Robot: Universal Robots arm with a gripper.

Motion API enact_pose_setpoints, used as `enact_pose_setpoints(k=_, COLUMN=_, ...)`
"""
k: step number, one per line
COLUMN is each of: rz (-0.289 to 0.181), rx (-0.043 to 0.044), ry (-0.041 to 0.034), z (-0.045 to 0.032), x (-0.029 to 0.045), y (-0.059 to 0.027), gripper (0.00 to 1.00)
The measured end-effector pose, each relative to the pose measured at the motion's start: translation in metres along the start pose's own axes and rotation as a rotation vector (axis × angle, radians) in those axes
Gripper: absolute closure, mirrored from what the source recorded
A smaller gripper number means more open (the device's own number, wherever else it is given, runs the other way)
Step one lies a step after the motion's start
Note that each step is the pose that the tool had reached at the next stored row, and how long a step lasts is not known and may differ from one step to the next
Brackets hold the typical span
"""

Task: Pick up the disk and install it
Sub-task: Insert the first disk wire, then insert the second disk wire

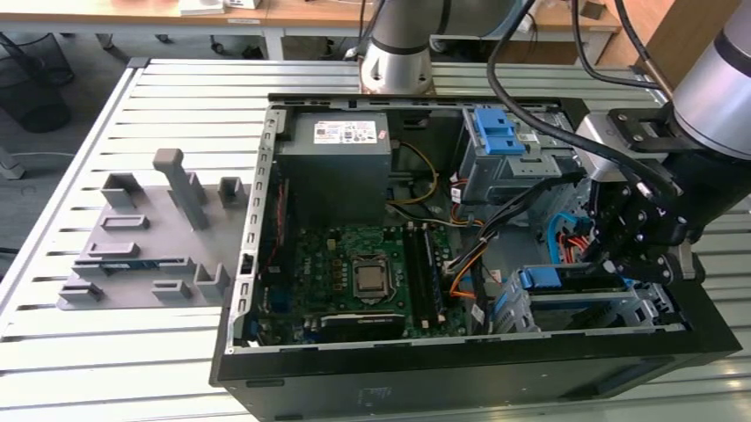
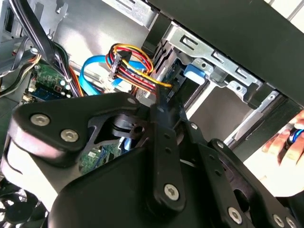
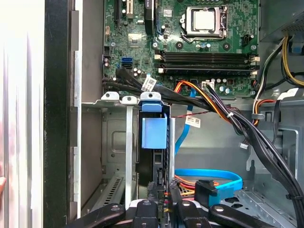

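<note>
A: Item one, the computer case. Count and position?
B: One black tower, lying on its side with the side panel off, on the slatted counter. Inside: one green motherboard with one processor in its socket, one grey power-supply box, one upper drive cage with a light-blue latch.

A: Item two, the disk?
B: One. In the first wrist view the disk stands on edge in the metal drive bay near the case front, its blue bracket tab showing at the bay mouth. In the exterior view the blue bracket sits in that same bay.

A: Item three, the end effector?
B: One, black, on one arm. In the exterior view the end effector hangs inside the case just beside the bay. Its fingers are nearly closed; whether they clasp anything, I cannot tell.

A: Cables?
B: One flat blue data cable; one bundle of red, yellow and orange wires.

A: Off the case?
B: One grey fixture plate with several upright blocks, at the exterior view's left.
</note>
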State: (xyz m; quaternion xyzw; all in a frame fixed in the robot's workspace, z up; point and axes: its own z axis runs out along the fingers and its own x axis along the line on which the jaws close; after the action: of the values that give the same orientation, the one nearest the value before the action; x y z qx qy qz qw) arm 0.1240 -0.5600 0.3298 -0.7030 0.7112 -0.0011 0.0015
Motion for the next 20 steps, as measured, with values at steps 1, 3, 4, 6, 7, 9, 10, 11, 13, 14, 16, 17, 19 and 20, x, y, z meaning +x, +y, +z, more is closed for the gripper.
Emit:
enact_pose_setpoints(k=1, rz=0.000, rx=0.0000, ry=0.0005, z=-0.0007, x=0.0000, y=0.0000, gripper=0.76)
enact_pose_setpoints(k=3, rz=0.000, rx=0.0000, ry=0.0006, z=-0.0033, x=0.0000, y=0.0000, gripper=0.76)
enact_pose_setpoints(k=4, rz=0.000, rx=0.0000, ry=0.0005, z=-0.0052, x=0.0000, y=0.0000, gripper=0.76)
enact_pose_setpoints(k=6, rz=0.000, rx=0.0000, ry=0.0003, z=-0.0087, x=0.0000, y=0.0000, gripper=0.76)
enact_pose_setpoints(k=7, rz=0.000, rx=0.0000, ry=0.0005, z=-0.0098, x=0.0000, y=0.0000, gripper=0.76)
enact_pose_setpoints(k=9, rz=0.000, rx=-0.0001, ry=0.0002, z=-0.0099, x=0.0000, y=0.0000, gripper=0.76)
enact_pose_setpoints(k=10, rz=0.000, rx=-0.0002, ry=0.0001, z=-0.0099, x=0.0000, y=0.0000, gripper=0.78)
enact_pose_setpoints(k=11, rz=0.000, rx=-0.0002, ry=0.0002, z=-0.0099, x=0.0000, y=0.0000, gripper=0.84)
enact_pose_setpoints(k=13, rz=0.000, rx=-0.0002, ry=0.0004, z=-0.0100, x=0.0000, y=0.0000, gripper=0.89)
enact_pose_setpoints(k=14, rz=0.000, rx=-0.0002, ry=0.0004, z=-0.0100, x=0.0000, y=0.0000, gripper=0.89)
enact_pose_setpoints(k=16, rz=0.000, rx=-0.0003, ry=0.0005, z=-0.0100, x=0.0000, y=0.0000, gripper=0.89)
enact_pose_setpoints(k=17, rz=0.000, rx=-0.0003, ry=0.0004, z=-0.0100, x=0.0000, y=0.0000, gripper=0.89)
enact_pose_setpoints(k=19, rz=0.000, rx=-0.0005, ry=0.0004, z=-0.0100, x=0.0000, y=0.0000, gripper=0.89)
enact_pose_setpoints(k=20, rz=0.000, rx=-0.0006, ry=0.0004, z=-0.0101, x=0.0000, y=0.0000, gripper=0.89)
